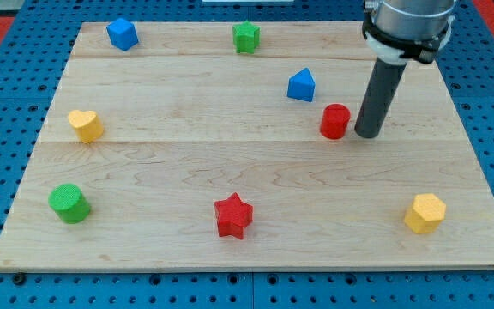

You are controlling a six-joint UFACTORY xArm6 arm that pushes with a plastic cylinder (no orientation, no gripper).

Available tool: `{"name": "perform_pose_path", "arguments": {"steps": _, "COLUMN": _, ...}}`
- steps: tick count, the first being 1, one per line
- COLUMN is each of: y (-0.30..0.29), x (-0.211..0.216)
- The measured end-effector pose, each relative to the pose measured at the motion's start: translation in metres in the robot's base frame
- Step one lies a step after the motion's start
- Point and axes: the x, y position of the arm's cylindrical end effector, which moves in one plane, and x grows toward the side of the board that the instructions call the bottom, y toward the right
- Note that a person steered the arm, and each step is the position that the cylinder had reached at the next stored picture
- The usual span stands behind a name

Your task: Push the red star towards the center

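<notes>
Our tool, a dark rod whose tip (368,135) grips nothing, stands just right of the red plastic cylinder (335,121); the red plastic star (233,215) sits well apart near the pale wooden bench's (161,163) bottom edge.

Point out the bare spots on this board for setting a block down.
Widest bare patch: the middle, bordered by yellow heart, red star and blue block. Also between the star and yellow hexagon. Crowded: my tip right beside the red cylinder.
</notes>
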Motion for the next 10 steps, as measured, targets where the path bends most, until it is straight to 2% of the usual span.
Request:
{"name": "perform_pose_path", "arguments": {"steps": 1, "y": -0.039, "x": -0.023}}
{"name": "perform_pose_path", "arguments": {"steps": 2, "y": -0.041, "x": -0.039}}
{"name": "perform_pose_path", "arguments": {"steps": 3, "y": -0.023, "x": 0.024}}
{"name": "perform_pose_path", "arguments": {"steps": 4, "y": -0.042, "x": 0.103}}
{"name": "perform_pose_path", "arguments": {"steps": 5, "y": -0.112, "x": 0.171}}
{"name": "perform_pose_path", "arguments": {"steps": 6, "y": -0.145, "x": 0.152}}
{"name": "perform_pose_path", "arguments": {"steps": 7, "y": -0.132, "x": 0.105}}
{"name": "perform_pose_path", "arguments": {"steps": 8, "y": -0.103, "x": 0.141}}
{"name": "perform_pose_path", "arguments": {"steps": 9, "y": -0.137, "x": 0.173}}
{"name": "perform_pose_path", "arguments": {"steps": 10, "y": -0.154, "x": 0.159}}
